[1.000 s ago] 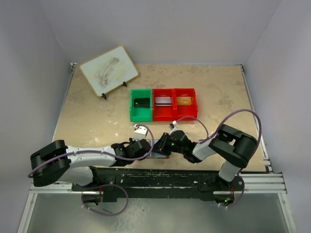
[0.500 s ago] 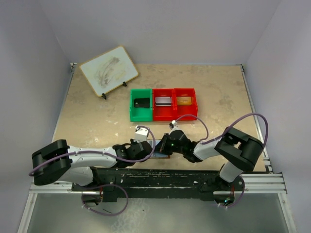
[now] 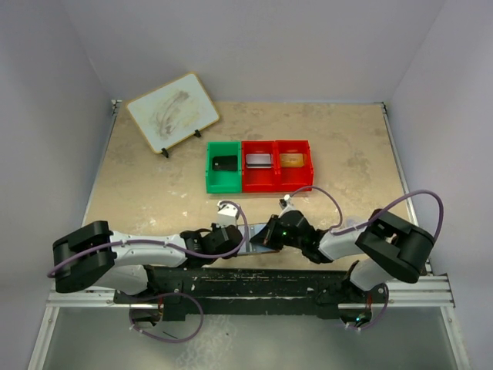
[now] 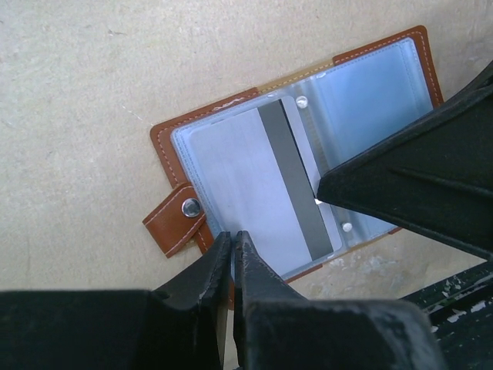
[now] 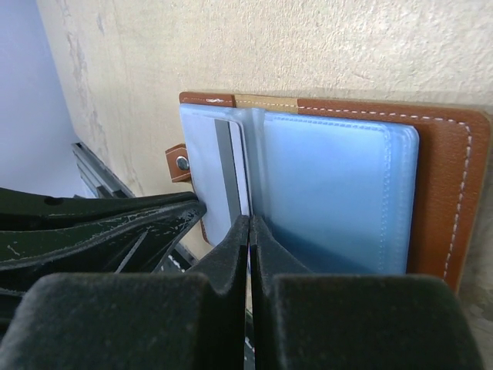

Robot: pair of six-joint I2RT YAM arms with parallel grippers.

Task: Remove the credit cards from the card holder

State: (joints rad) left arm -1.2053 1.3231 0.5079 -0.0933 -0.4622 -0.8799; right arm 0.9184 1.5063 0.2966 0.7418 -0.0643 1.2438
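Observation:
The brown leather card holder [image 4: 164,146] lies open on the table by the front edge, its snap tab [image 4: 176,223] to the left; it also shows in the top view [image 3: 256,240]. A pale credit card [image 4: 231,173] with a grey stripe lies partly out of the left clear sleeve. My left gripper [image 4: 233,235] is shut on the holder's near edge next to the tab. My right gripper [image 5: 249,221] is shut on the card's [image 5: 229,166] edge at the holder's [image 5: 451,193] middle fold. The right blue-grey panel [image 5: 331,193] looks flat. In the top view the left gripper [image 3: 236,240] and the right gripper [image 3: 269,234] meet over the holder.
A green bin [image 3: 223,166] and two red bins [image 3: 259,164] [image 3: 294,163] stand in a row at the table's middle, each with a small item inside. A tilted white board [image 3: 172,112] stands at the back left. The black rail [image 3: 269,279] runs just in front of the holder's near edge.
My right arm has shifted to the right, its elbow swinging out, and the gripper has drawn rightward over the holder. The left gripper has stayed on the holder's edge.

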